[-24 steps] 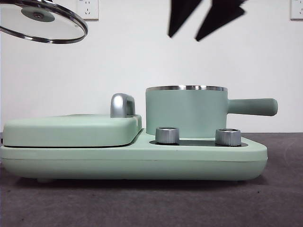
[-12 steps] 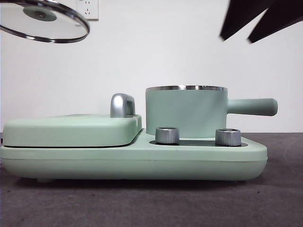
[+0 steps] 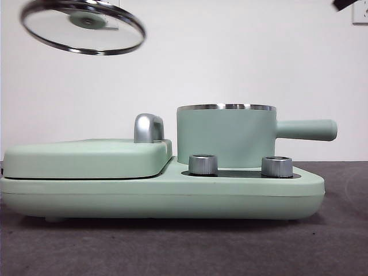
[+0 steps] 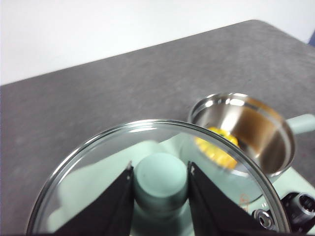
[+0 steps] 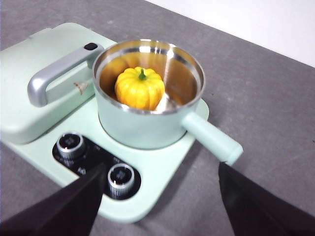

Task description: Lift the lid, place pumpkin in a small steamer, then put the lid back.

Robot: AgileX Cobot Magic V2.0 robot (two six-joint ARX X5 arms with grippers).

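Two grippers are shown: the lid (image 4: 152, 182) is pinched by its knob in the left gripper (image 4: 160, 179), with the steamer (image 4: 246, 130) holding the pumpkin (image 5: 140, 88) lying below and ahead, while the right gripper (image 5: 160, 196) is spread wide above.

I carried the round clear-glass lid with the steel rim and mint-green knob (image 3: 83, 27) sideways from the top corner of the front view toward the mint-green steel-rimmed pot with the long side handle (image 3: 227, 136), still high above the table, my left fingers (image 4: 116, 196) clamped on its knob. My right fingers (image 5: 74, 204) moved away sideways until only a dark tip showed at the far top corner.
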